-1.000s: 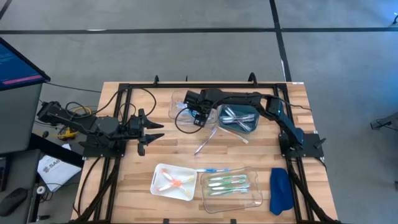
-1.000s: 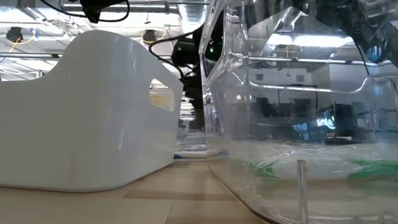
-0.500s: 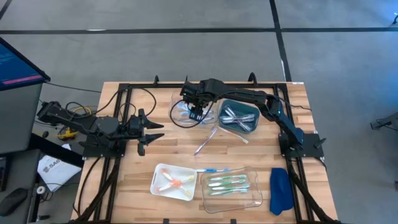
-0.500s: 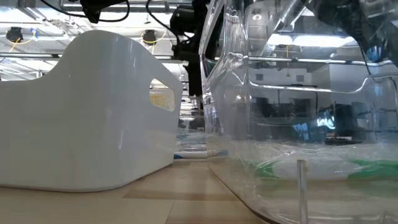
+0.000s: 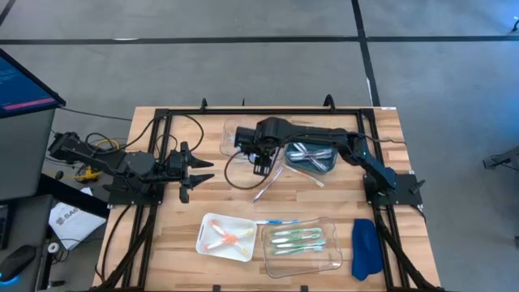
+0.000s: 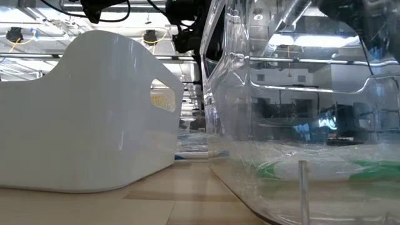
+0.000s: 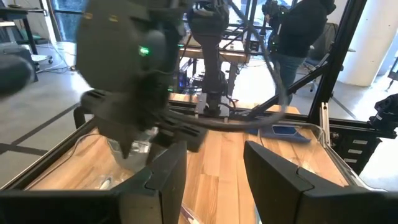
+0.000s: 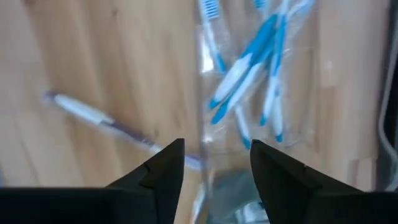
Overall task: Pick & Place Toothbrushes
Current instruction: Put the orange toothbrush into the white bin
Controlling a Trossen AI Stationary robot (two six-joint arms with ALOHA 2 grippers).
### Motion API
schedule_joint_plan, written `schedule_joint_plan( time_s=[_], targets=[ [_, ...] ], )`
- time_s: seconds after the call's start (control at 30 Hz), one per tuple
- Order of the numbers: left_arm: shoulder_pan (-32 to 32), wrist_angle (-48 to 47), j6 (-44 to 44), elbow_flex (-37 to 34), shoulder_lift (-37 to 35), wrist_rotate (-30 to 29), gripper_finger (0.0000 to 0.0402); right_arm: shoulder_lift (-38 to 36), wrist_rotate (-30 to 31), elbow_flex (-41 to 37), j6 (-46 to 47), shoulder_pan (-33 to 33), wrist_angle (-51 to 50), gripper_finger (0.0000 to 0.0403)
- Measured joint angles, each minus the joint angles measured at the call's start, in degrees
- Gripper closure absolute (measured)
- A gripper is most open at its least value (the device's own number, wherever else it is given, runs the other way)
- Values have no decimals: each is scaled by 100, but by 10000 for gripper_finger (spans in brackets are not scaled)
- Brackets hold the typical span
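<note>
Near the far middle of the wooden surface (image 5: 186,235), the right hand (image 5: 259,165) hangs beside a small clear tray (image 5: 235,138) that holds light blue toothbrushes (image 8: 249,68). Its own wrist view looks down past two parted fingers (image 8: 163,177) with nothing between them; below lie the blue brushes in their clear tray and, on the bare wood next to it, a white and purple toothbrush (image 8: 99,118). That same loose brush (image 5: 269,185) shows in the high view just in front of the hand.

Just beside the right arm, a teal tray (image 5: 311,156) holds white and grey toothbrushes (image 5: 302,151). Along the near edge sit a white tray (image 5: 225,237) with orange-pink toothbrushes (image 5: 227,238) and a large clear tray (image 5: 302,244) with green toothbrushes (image 5: 297,239); one light blue brush (image 5: 276,221) lies on the wood by their far sides. A blue cloth (image 5: 365,247) lies at the near right corner.

At the left side, the left hand (image 5: 197,171) waits well apart from the trays, its fingers (image 7: 163,180) spread and empty. Its wrist view shows a person in dark clothes (image 7: 298,31) standing beyond the surface.
</note>
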Motion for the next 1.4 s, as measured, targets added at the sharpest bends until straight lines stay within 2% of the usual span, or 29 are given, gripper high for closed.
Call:
schedule_joint_plan(
  time_s=[0.47, 0.87, 1.4],
  targets=[
    [0, 2, 0, 0, 0, 0, 248, 0, -1, -1, 240, 965, -158, 253],
    [-1, 1, -2, 0, 9, 1, 248, 2, 7, -1, 474, 1621, -183, 261],
    [-2, 15, -4, 0, 120, 2, 248, 2, 28, -1, 490, 1939, -17, 257]
  ],
)
